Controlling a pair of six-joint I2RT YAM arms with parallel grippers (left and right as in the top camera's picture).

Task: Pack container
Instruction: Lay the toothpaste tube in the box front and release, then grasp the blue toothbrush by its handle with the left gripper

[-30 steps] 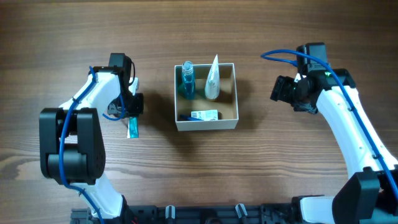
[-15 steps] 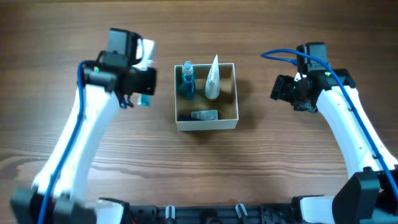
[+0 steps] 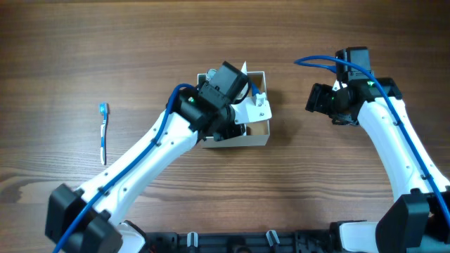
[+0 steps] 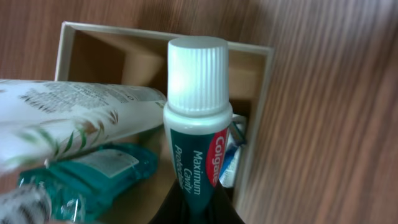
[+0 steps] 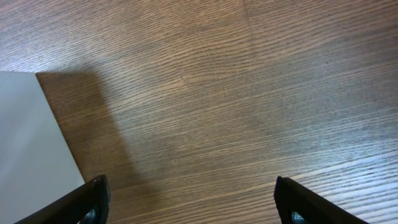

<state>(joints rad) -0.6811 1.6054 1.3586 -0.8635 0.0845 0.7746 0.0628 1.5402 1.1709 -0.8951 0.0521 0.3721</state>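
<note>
Cardboard container (image 3: 253, 139), mid-table, looks light and thin-walled, so we would steady it by a wall. Our left gripper (image 4: 198, 210) pinches a toothpaste tube (image 4: 198, 124) over it; our right gripper (image 5: 193, 199) hangs spread, empty.

**A:** Any room in the container (image 4: 266, 118)?
**B:** Little. The white tube (image 4: 81, 115) and teal bottle (image 4: 93, 174) fill one side. Bare floor shows in the middle and along the far wall, past the toothpaste tube (image 4: 196, 143) I hold. My left arm (image 3: 155, 151) covers it from above.
**A:** And outside?
**B:** Open table (image 5: 249, 93) beneath my right hand (image 3: 318, 100); a toothbrush (image 3: 104, 132) lies well off left.
</note>
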